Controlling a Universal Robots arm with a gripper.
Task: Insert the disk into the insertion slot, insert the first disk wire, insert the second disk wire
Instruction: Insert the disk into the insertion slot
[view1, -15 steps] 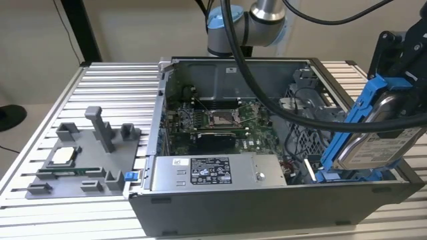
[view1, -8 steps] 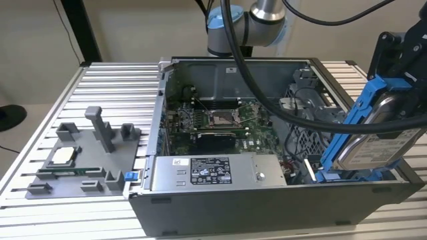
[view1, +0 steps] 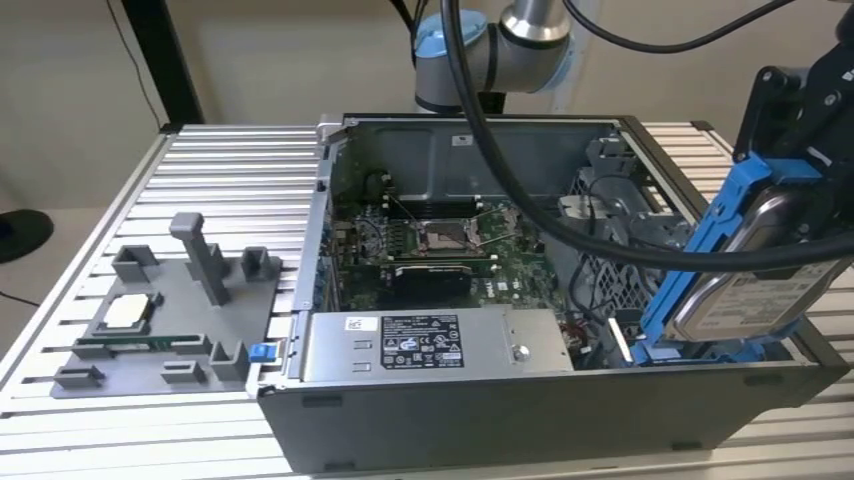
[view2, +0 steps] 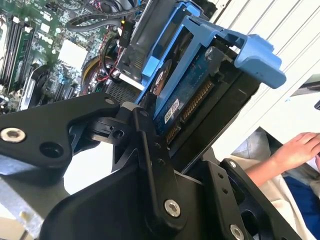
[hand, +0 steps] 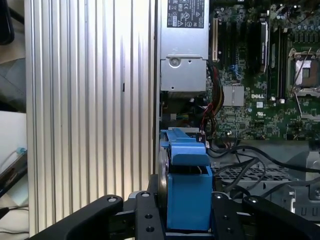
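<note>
Jaws clamped on the disk (view1: 750, 265), one either side of its blue frame (hand: 187, 200). Disk stands on edge between them, upright, its low end at the rim of the open computer case (view1: 507, 420) beneath.

Arm (view1: 487, 55) extended, wrist pointing down, black jaws closed tight on the disk (view1: 754, 295).
</note>
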